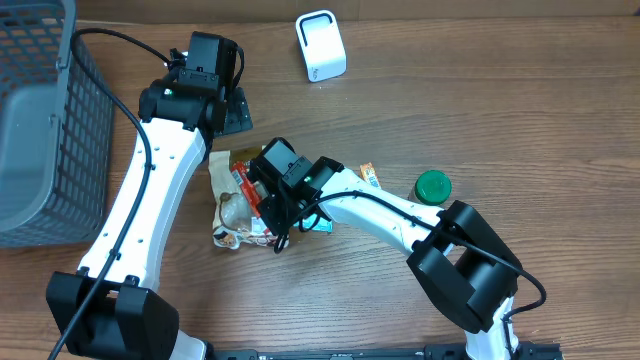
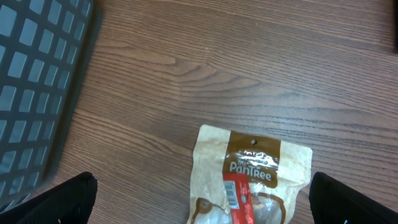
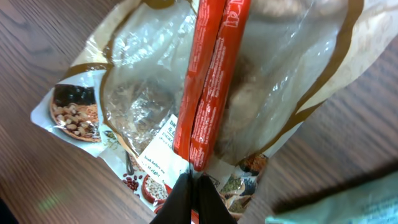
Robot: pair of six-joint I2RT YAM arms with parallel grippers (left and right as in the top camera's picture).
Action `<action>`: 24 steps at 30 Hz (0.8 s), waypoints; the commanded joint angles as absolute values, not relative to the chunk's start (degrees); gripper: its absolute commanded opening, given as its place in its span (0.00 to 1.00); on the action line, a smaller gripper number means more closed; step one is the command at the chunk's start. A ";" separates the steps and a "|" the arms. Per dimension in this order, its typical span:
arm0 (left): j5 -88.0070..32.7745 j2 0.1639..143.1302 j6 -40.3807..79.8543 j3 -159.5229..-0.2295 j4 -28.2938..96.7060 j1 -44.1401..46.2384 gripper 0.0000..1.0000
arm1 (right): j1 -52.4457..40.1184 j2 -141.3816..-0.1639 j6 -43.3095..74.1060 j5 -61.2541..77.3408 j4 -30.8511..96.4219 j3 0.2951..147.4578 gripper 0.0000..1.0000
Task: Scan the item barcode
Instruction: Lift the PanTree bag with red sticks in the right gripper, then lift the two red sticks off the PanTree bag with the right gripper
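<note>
Right gripper (image 3: 189, 193) is down low, jaws pressed fully together, tips right at the near end of the red stick packet (image 3: 211, 81). Whether they nip its edge, can't tell. That packet lies lengthwise on top of the clear-windowed PanTree snack pouch (image 2: 249, 165), and the pouch lies flat on the wooden table (image 1: 520, 110), about mid-table. Off to the right sit a small orange sachet (image 1: 370, 175) and a green lid (image 1: 433, 186). Just past the pouch's top edge, the left gripper (image 2: 205, 202) hangs above the table, jaws spread wide, holding nothing. Grey mesh basket (image 1: 40, 120) on the far left. White scanner (image 1: 320, 45) sits near the far edge.
</note>
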State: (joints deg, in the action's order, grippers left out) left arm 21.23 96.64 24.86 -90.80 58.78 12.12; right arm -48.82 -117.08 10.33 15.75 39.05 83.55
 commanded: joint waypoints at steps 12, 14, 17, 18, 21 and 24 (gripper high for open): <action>20.93 95.88 23.77 -91.66 58.89 12.01 1.00 | -48.25 -114.56 10.17 17.23 42.02 84.84 0.21; 20.93 95.88 23.77 -91.66 58.89 12.01 1.00 | -47.97 -114.56 10.22 17.26 41.25 84.84 0.28; 20.93 95.88 23.77 -91.66 58.89 12.01 1.00 | -47.86 -114.56 10.22 17.23 40.23 84.84 0.30; 20.93 95.88 23.77 -91.66 58.89 12.01 1.00 | -47.81 -114.56 10.20 17.19 39.72 84.84 0.31; 20.93 95.88 23.77 -91.66 58.89 12.01 1.00 | -47.81 -114.56 10.20 17.17 38.50 84.84 0.33; 20.93 95.88 23.77 -91.66 58.89 12.01 0.99 | -48.12 -114.61 10.24 16.34 37.87 84.82 0.34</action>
State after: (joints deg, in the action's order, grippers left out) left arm 21.23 96.64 24.86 -90.80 58.78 12.12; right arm -48.05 -116.84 10.46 17.10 38.37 83.57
